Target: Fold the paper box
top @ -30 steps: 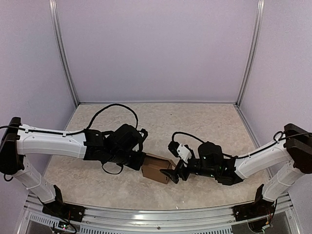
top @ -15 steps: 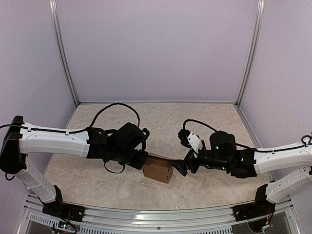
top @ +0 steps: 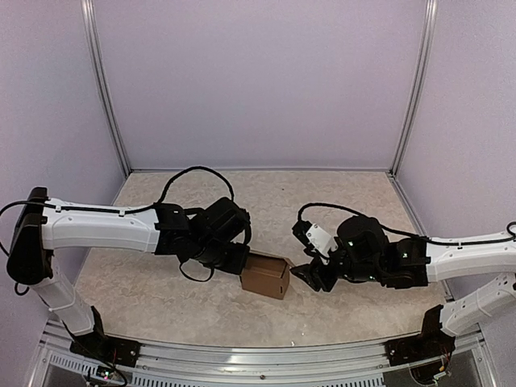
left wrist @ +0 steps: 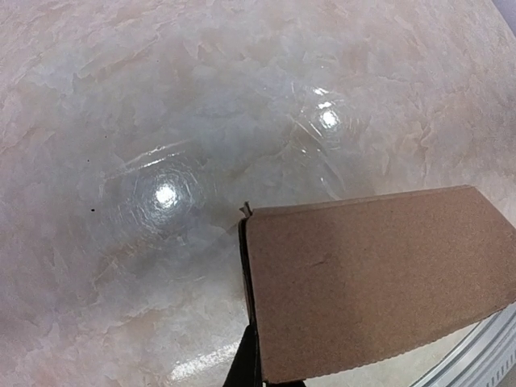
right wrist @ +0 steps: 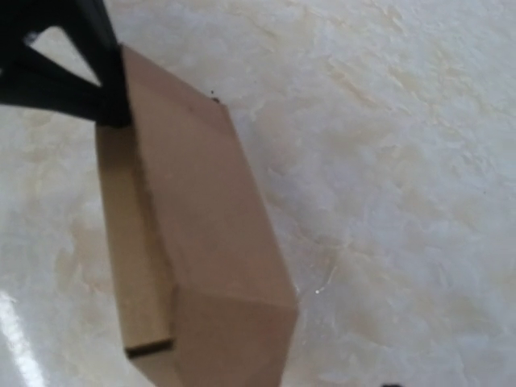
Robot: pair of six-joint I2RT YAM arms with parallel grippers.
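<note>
Box: paper box (top: 266,276) sits just left of R pincer (top: 309,277).
L pincer (top: 242,262): pinching box's left wall.
R pincer: free, faces box's right side; partly open.

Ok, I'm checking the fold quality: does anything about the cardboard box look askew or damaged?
Slightly: on the plain brown cardboard box a narrow side strip sits stepped rather than flush, and a tiny corner point sticks up. No tear or crush shows.

A robotics lab cell: plain lilac panels (top: 258,81) at nine, twelve and three o'clock, aluminium posts (top: 105,89) in the corners, two white robot arms (top: 97,230) on a marbled tabletop (top: 266,197).
</note>
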